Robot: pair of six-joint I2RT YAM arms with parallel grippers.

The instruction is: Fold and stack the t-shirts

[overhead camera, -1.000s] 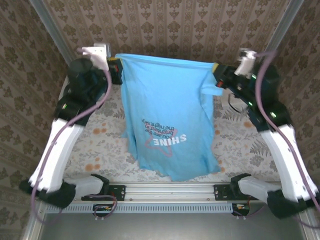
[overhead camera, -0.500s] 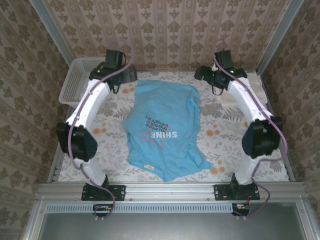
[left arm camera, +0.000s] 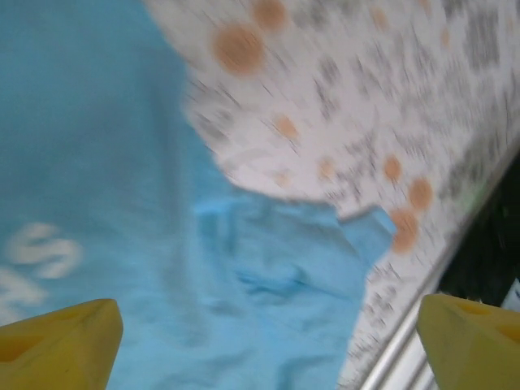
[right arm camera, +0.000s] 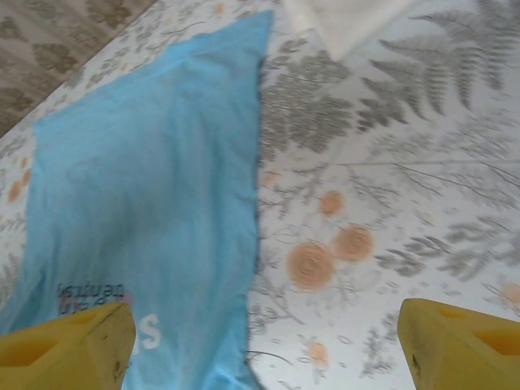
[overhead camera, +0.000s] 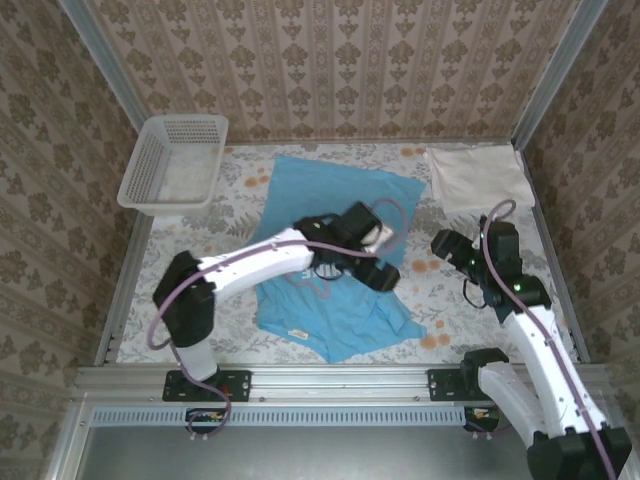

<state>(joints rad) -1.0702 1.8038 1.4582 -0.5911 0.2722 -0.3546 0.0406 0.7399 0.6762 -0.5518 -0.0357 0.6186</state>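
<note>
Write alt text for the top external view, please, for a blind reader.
A light blue t-shirt lies spread on a floral table, the left gripper open over it, the right gripper open beside it. A cream t-shirt lies far right, a white basket far left.

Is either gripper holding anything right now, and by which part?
Nothing is held. The left gripper and right gripper are open, clear of the blue t-shirt.

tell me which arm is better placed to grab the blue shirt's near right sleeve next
Left, probably. The left gripper hangs open above the blue shirt, with the sleeve centred in its wrist view. The right gripper, also open, sits over tablecloth beside the shirt.
</note>
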